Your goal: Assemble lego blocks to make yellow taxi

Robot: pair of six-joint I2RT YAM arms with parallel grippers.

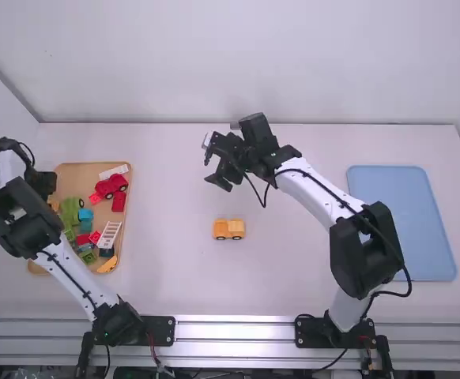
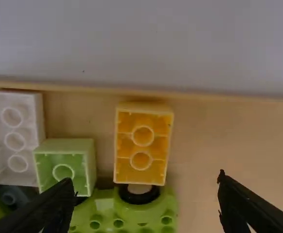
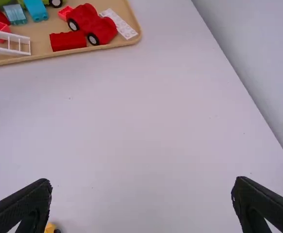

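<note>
Showing a white surface with two arms at work and a wooden tray of blocks along the surface's left edge. The yellow wheeled vehicle piece of the taxi lies on the open middle of the surface, well apart from the tray, with two dark wheels visible along its side. The left claw is over the tray's left edge, at its far part. In the left wrist view its fingers are spread wide, and a yellow block lies with its hollow underside up, close to the tray's left edge. Just beside this block are a green wheeled piece with a black wheel, and a pale green block, also hollow side up; a white block lies next to the latter, its tubes showing. The right claw, its fingers wide apart, is above the surface, farther toward the far edge than the yellow vehicle piece. Elsewhere in the tray, a red vehicle lies toward the far right corner, between a white studded plate and a red block. A white ladder lies near the tray's right edge. A blue board lies flat by the surface's right edge.
</note>
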